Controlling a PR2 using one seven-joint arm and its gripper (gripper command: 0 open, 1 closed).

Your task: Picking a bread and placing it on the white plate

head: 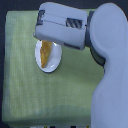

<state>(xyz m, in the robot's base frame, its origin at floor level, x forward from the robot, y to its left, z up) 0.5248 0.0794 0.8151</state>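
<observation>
The bread (45,52) lies on the white plate (54,65), running lengthwise across it, with its upper end hidden under the robot's arm (102,40). The plate sits on a green cloth (22,75) that covers the table, toward the exterior view's left of the arm; the gripper (41,31) hangs just above the plate's upper edge, and whether its jaws are open or closed cannot be told from this blurred view

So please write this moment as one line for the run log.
bread: lying on white plate | arm: above plate's top edge | gripper: in view, jaws unclear | cloth: green, under plate
</observation>
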